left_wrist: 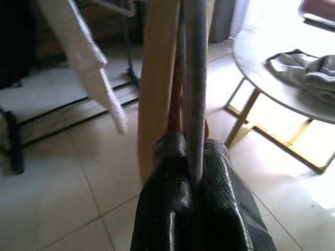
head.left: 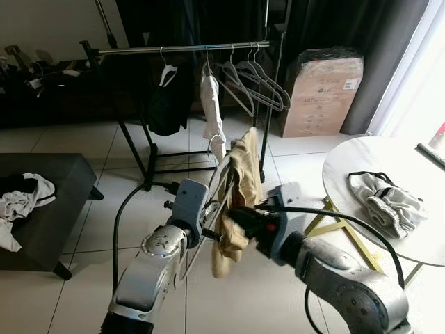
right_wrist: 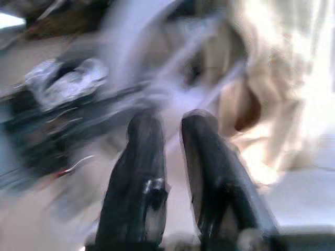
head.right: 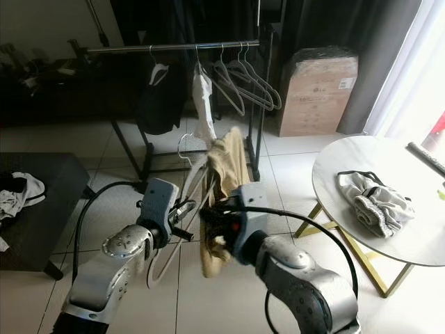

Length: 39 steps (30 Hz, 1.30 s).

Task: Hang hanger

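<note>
The left hand (left_wrist: pixel 191 180) is clamped on the grey hanger (left_wrist: pixel 194 78), which rises straight out from between its fingers with a tan garment (head.left: pixel 240 188) draped on it. The right hand (right_wrist: pixel 175 130) sits just beside that garment, fingers narrowly parted and holding nothing. Beyond both hands stands the clothes rail (head.left: pixel 188 49).

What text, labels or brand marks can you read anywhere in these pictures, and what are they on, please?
"LG": faint logo on the side of the cardboard box beside the clothes rack, only just readable.
White label at the box's top corner: print too small to read.
Further lines printed on the box: too blurred to read.
</note>
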Motion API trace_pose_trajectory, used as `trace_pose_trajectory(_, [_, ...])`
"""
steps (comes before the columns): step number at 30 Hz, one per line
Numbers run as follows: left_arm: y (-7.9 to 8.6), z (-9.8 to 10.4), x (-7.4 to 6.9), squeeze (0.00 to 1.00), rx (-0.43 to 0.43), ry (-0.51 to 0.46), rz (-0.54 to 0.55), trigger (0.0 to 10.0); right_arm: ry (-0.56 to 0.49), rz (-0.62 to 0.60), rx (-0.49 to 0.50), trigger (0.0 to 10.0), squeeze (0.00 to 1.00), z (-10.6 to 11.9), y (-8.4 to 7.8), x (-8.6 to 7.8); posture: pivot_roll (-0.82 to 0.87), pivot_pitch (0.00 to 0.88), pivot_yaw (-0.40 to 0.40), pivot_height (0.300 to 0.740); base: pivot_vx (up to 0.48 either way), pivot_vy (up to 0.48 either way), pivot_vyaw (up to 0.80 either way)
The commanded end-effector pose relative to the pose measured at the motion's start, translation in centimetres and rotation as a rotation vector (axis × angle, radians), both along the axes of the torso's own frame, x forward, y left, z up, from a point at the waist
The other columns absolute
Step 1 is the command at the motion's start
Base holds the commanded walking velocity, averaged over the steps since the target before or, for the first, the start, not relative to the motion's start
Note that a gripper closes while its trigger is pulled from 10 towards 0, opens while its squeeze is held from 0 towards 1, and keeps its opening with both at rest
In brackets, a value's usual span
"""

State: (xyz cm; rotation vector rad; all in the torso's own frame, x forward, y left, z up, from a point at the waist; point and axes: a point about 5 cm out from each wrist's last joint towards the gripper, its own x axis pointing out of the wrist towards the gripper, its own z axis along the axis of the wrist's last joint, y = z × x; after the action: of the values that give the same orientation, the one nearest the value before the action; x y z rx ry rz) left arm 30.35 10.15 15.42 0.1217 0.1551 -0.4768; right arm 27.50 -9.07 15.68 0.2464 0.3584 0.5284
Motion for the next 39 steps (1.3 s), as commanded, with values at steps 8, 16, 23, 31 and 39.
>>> trace_pose_trajectory(8, [3.3, -0.5, -1.7, 0.00, 0.017, -0.036, -0.115, 10.0, -0.049, -0.138, 0.001, 10.0, 0.00, 0.1, -2.1, 1.6, -0.03, 0.141, -0.004, 0.740, 0.000, 0.000, 0.00])
trace_pose_trajectory(16, [6.0, -2.2, -4.6, 0.00, -0.017, 0.106, -0.376, 10.0, -0.057, -0.046, -0.074, 10.0, 0.00, -0.3, -2.5, 1.9, -0.04, 0.137, -0.006, 0.740, 0.000, 0.000, 0.00])
trace_pose_trajectory(23, [7.9, -1.6, -4.4, 0.00, 0.004, 0.078, -0.368, 10.0, -0.060, 0.018, -0.219, 10.0, 0.00, -0.9, -4.0, 2.0, -0.04, 0.122, -0.012, 0.740, 0.000, 0.000, 0.00])
trace_pose_trajectory(31, [6.2, -1.8, -2.8, 0.00, -0.015, -0.030, -0.141, 10.0, -0.069, -0.055, -0.175, 10.0, 0.00, -0.8, -3.8, 2.5, -0.04, 0.121, -0.012, 0.740, 0.000, 0.000, 0.00])
trace_pose_trajectory(39, [2.7, -0.9, -3.0, 0.00, -0.157, -0.067, -0.174, 10.0, -0.221, -0.198, -0.068, 10.0, 1.00, 0.5, -2.2, 2.8, -0.04, 0.116, -0.005, 0.740, 0.000, 0.000, 0.00])
